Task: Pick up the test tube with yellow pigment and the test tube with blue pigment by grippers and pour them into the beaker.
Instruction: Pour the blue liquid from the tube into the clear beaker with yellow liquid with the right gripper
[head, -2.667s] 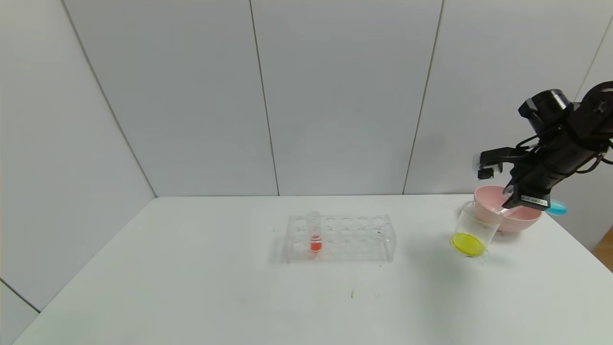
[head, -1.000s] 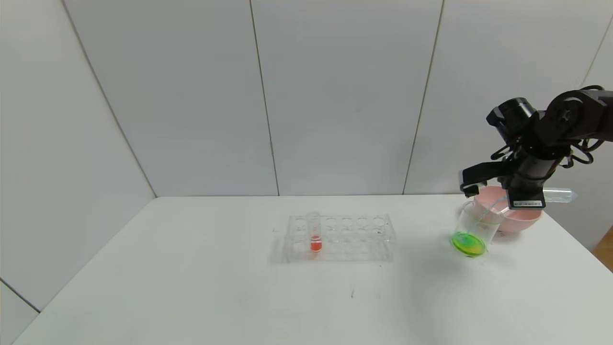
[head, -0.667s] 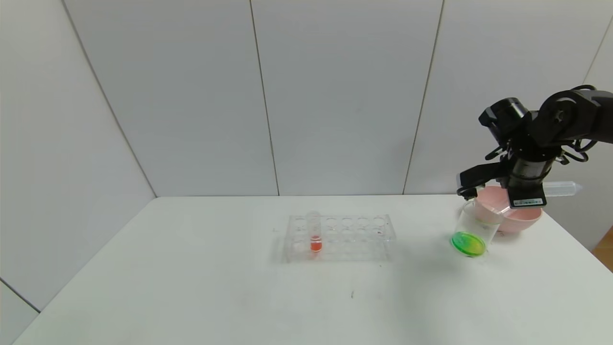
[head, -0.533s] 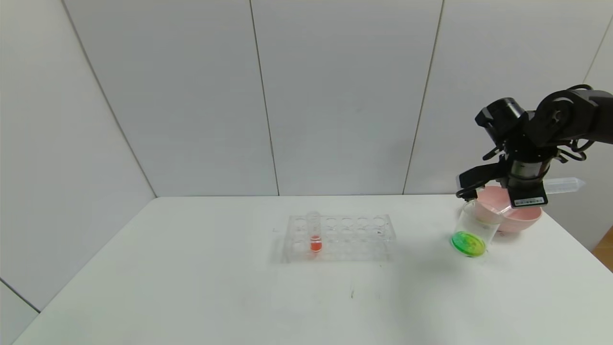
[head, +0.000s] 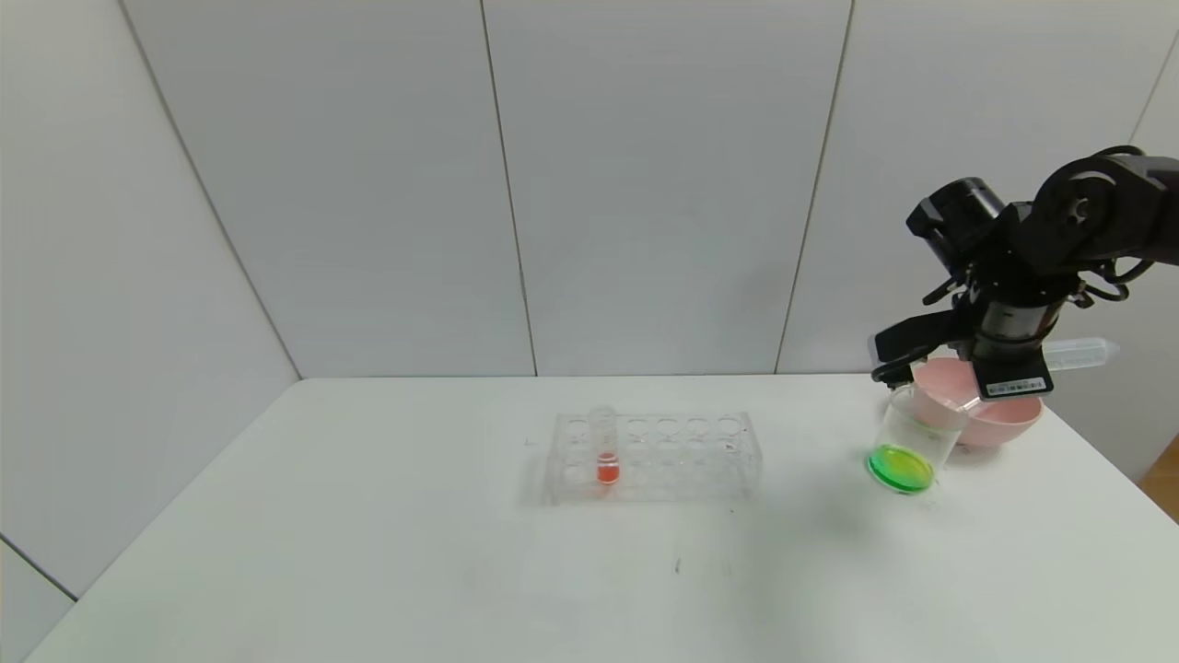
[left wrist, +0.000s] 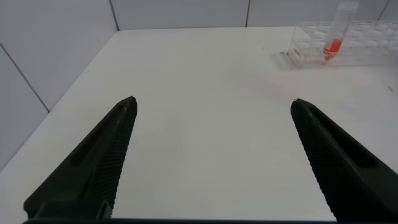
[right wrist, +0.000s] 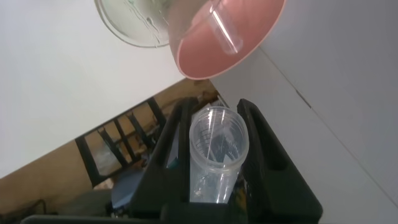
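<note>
The table [head: 461, 552] is mostly bare: a clear rack [head: 654, 458] stands mid-table holding one tube of orange-red liquid [head: 605, 451], with wide open surface to its left, in front, and between it and the beaker [head: 912, 442]. The crowded spot is the far right corner, where the beaker sits just in front of a pink bowl [head: 1004, 419], the two touching or nearly so, and the bowl close to the table's right edge. The beaker holds green liquid at its bottom. The right gripper [head: 999, 368] hangs above the bowl and beaker, clamped on a clear tube [head: 1078, 353] that lies roughly level, its rounded end pointing right, past the table edge; the tube looks empty of colour. In the right wrist view the tube's open mouth [right wrist: 219, 140] sits between the two black fingers [right wrist: 177, 134], facing the bowl's rim [right wrist: 249, 37] and the beaker [right wrist: 134, 22]. A second clear tube [right wrist: 225, 34] lies inside the bowl. The left gripper [left wrist: 211, 106] hovers low over the table's left part, jaws spread wide, holding nothing.
</note>
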`<action>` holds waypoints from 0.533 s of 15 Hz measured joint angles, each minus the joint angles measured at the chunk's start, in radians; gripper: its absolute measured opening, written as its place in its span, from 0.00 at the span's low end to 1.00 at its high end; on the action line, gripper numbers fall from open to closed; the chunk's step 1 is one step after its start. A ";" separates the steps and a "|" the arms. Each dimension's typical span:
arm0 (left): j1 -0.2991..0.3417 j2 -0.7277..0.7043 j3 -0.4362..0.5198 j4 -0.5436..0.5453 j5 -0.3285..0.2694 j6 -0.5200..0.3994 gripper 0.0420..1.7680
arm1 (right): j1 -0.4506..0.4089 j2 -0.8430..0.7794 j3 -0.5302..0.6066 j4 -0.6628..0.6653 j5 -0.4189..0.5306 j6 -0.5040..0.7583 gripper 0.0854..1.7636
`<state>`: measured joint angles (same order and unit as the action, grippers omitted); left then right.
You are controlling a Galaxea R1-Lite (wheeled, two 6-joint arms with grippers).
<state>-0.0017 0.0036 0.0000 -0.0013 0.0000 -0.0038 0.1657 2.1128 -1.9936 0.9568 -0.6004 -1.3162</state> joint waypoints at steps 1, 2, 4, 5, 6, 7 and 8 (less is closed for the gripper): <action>0.000 0.000 0.000 0.000 0.000 0.000 1.00 | -0.007 -0.011 0.001 0.000 0.079 0.005 0.27; 0.000 0.000 0.000 0.000 0.000 0.000 1.00 | -0.018 -0.025 0.002 -0.003 0.167 0.020 0.27; 0.000 0.000 0.000 0.000 0.000 0.000 1.00 | -0.051 -0.050 0.002 -0.007 0.342 0.072 0.27; 0.000 0.000 0.000 0.000 0.000 0.000 1.00 | -0.070 -0.061 0.003 -0.011 0.434 0.115 0.27; 0.000 0.000 0.000 0.000 0.000 0.000 1.00 | -0.091 -0.074 0.003 -0.015 0.507 0.164 0.27; 0.000 0.000 0.000 0.000 0.000 0.000 1.00 | -0.109 -0.088 0.003 -0.020 0.553 0.223 0.27; 0.000 0.000 0.000 0.000 0.000 0.000 1.00 | -0.120 -0.099 0.004 -0.032 0.594 0.298 0.27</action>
<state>-0.0017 0.0036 0.0000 -0.0013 0.0000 -0.0043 0.0462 2.0136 -1.9898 0.9247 -0.0066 -1.0179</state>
